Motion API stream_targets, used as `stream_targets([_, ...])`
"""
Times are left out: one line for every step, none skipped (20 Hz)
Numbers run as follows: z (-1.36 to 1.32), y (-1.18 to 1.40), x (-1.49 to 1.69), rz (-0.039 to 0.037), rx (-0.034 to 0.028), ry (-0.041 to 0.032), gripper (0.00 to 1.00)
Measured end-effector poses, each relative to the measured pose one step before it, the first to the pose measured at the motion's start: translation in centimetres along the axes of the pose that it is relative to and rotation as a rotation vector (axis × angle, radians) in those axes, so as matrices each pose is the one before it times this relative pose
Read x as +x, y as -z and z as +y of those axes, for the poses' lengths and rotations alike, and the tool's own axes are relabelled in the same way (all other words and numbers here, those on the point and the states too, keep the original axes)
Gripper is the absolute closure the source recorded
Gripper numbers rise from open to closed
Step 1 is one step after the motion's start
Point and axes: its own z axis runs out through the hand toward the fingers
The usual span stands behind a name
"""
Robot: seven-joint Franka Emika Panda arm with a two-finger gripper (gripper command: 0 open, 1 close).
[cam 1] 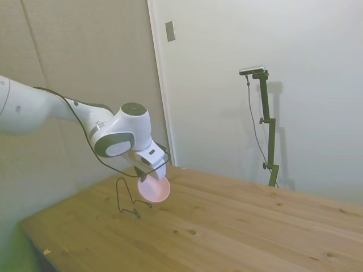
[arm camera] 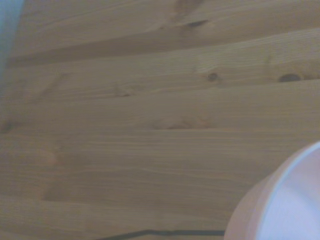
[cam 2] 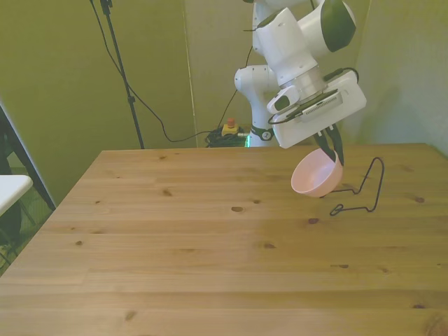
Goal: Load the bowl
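The pale pink bowl (cam 2: 316,174) hangs tilted above the table, held by its rim in my gripper (cam 2: 330,148), which is shut on it. In the side view the bowl (cam 1: 154,189) shows its round face beside the thin black wire rack (cam 1: 129,198). From the front, the wire rack (cam 2: 362,189) stands on the table just to the right of the bowl, close to it but apart. The wrist view catches a blurred edge of the bowl (arm camera: 280,200) over wooden planks.
The wooden table (cam 2: 210,245) stretches wide toward the front view's left. A white surface edge (cam 2: 10,187) sits off the table at the far left. Cables and a stand (cam 2: 126,77) rise behind the table's back edge.
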Motion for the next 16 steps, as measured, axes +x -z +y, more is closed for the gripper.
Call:
stream_targets([0.318,0.145,-0.333,-0.02036,0.03036,-0.00070,1.00])
stream_targets([0.239,0.015,-0.384,-0.02072,0.02667,-0.00346,1.00])
stream_targets([0.149,-0.239,-0.318,-0.02284,0.02836,-0.01138,1.00])
stream_targets([0.037,-0.381,-0.367,-0.02422,0.02755,-0.01362,1.00])
stream_targets([0.023,-0.478,-0.350,-0.02149,0.01976,-0.01629,1.00])
stream_targets([0.001,-0.465,-0.337,-0.01701,0.01528,-0.01701,1.00])
stream_targets([-0.021,-0.420,-0.330,-0.01124,0.00911,-0.01406,1.00])
stream_targets([-0.258,-0.743,-0.687,-0.01427,-0.00199,-0.02151,1.00])
stream_targets([-0.009,-0.018,-0.013,-0.00053,0.00055,-0.00057,1.00])
stream_targets([-0.004,-0.063,-0.009,-0.00252,0.00248,-0.00177,1.00])
stream_targets([0.021,-0.158,-0.007,-0.00972,0.00924,-0.00616,1.00])
stream_targets([0.082,-0.265,-0.004,-0.01603,0.01069,-0.00112,1.00])
stream_targets([0.124,-0.282,0.083,-0.01358,0.01234,0.00258,1.00])
stream_targets([0.167,-0.306,0.129,-0.01201,0.00987,0.00397,1.00])
stream_targets([0.174,-0.270,0.159,-0.00606,0.00710,0.00302,1.00])
stream_targets([0.162,-0.246,0.162,-0.00566,0.00761,0.00246,1.00])
